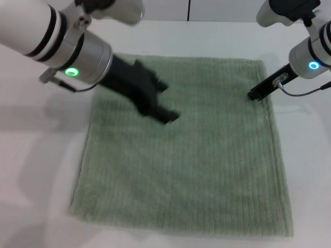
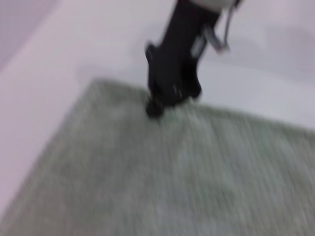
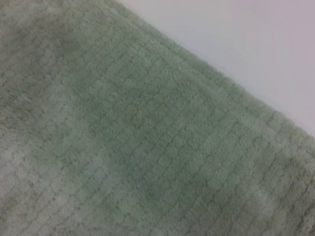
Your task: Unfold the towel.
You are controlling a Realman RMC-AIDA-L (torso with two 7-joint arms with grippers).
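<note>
The sage-green towel lies spread out flat on the white table, roughly square, with all its corners but the far left one showing in the head view. My left gripper hovers over the towel's far left part, open and empty. My right gripper is low at the towel's far right edge; it also shows in the left wrist view, its tip down on the cloth. The right wrist view is filled by the ribbed cloth and one hemmed edge.
The white table surrounds the towel on all sides, with bare surface to the left, to the right and behind. Nothing else stands on it.
</note>
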